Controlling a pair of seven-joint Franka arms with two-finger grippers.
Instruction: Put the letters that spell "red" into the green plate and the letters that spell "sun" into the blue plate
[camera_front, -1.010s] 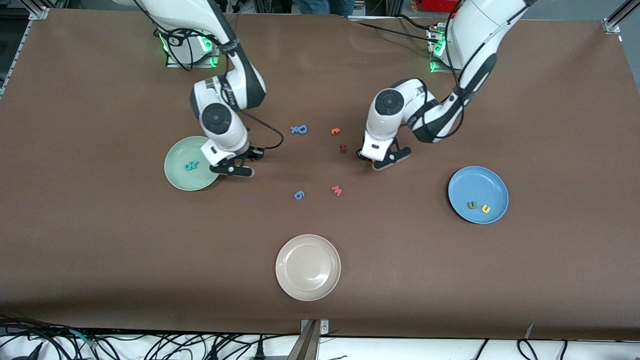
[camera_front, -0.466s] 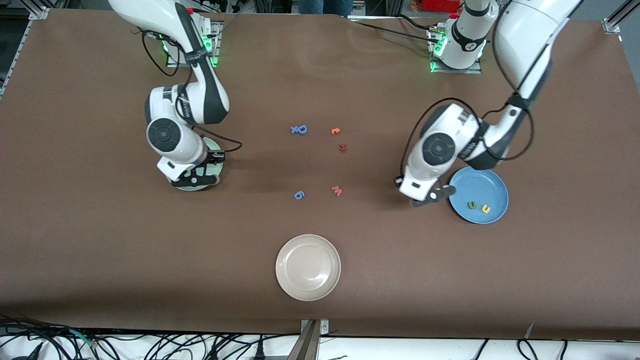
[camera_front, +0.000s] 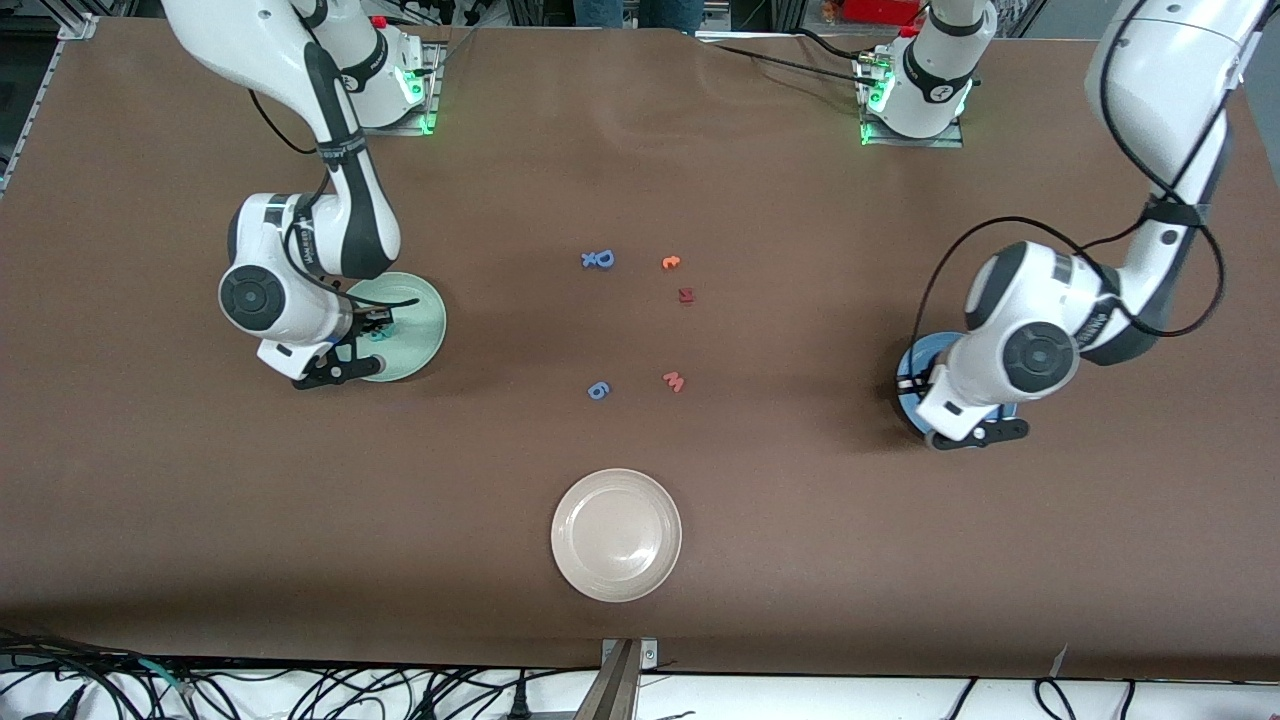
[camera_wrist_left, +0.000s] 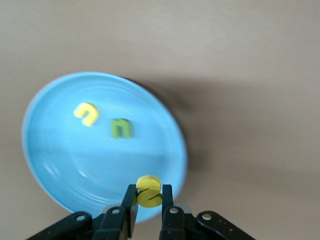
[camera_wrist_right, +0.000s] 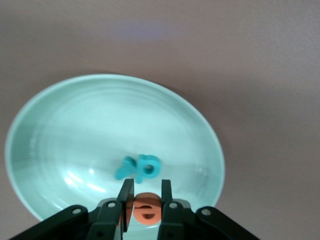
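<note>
In the front view, the right gripper (camera_front: 335, 368) hangs over the edge of the green plate (camera_front: 420, 325) at middle left of the frame, and the left gripper (camera_front: 975, 433) hangs over the blue plate (camera_front: 908, 372) at middle right, which the arm mostly hides. A cream plate (camera_front: 616, 534) sits low in the centre; loose letters lie mid-frame, among them a pink "w" (camera_front: 674, 380) and a dark red letter (camera_front: 686, 295).

In the left wrist view, the left gripper (camera_wrist_left: 148, 199) at bottom centre is clamped on the yellow "s" (camera_wrist_left: 148, 190) above the blue plate (camera_wrist_left: 60, 170); the yellow "u" (camera_wrist_left: 86, 113) and olive "n" (camera_wrist_left: 121, 128) lie in the plate, close together.

In the right wrist view, the right gripper (camera_wrist_right: 145, 200) at bottom centre pinches the orange "e" (camera_wrist_right: 146, 210) over the green plate (camera_wrist_right: 75, 115); the teal "d" (camera_wrist_right: 148, 166) and teal "r" (camera_wrist_right: 125, 168) lie touching in the plate
</note>
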